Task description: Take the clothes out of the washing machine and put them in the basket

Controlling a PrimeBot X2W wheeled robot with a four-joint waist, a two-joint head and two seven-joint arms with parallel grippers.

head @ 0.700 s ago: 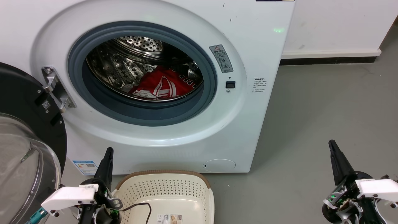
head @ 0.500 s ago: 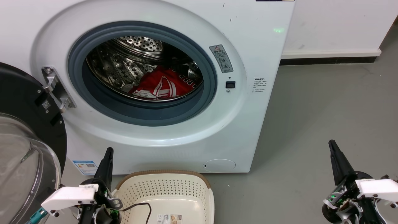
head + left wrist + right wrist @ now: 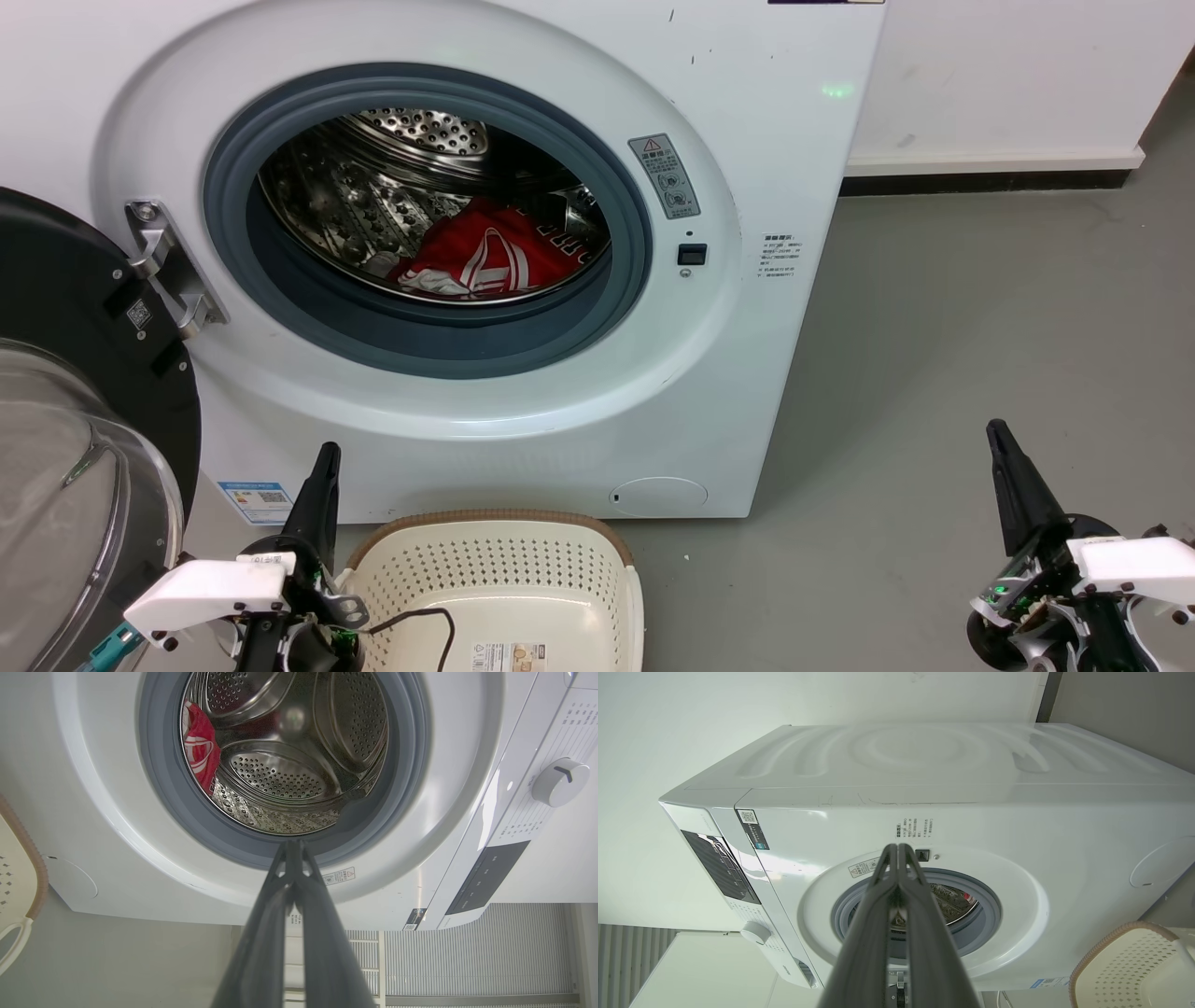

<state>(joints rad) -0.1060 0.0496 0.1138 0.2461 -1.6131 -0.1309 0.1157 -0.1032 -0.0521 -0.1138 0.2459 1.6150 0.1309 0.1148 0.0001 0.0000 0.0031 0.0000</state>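
The white washing machine [image 3: 766,168] stands ahead with its round grey-rimmed port open. Inside the steel drum lie the clothes [image 3: 495,252], a crumpled red jersey with white trim, also seen as clothes [image 3: 201,751] at the drum's left in the left wrist view. The cream basket [image 3: 509,551] with a brown rim sits on the floor just below the port. My left gripper [image 3: 327,455] is shut and holds nothing, low beside the basket's left edge. My right gripper [image 3: 997,431] is shut with nothing in it, over the floor right of the machine.
The dark-framed glass door [image 3: 84,448] hangs swung open at the left, close to my left arm. Grey floor [image 3: 980,308] stretches right of the machine up to a white wall with a skirting board [image 3: 990,161]. A black cable [image 3: 420,621] droops over the basket.
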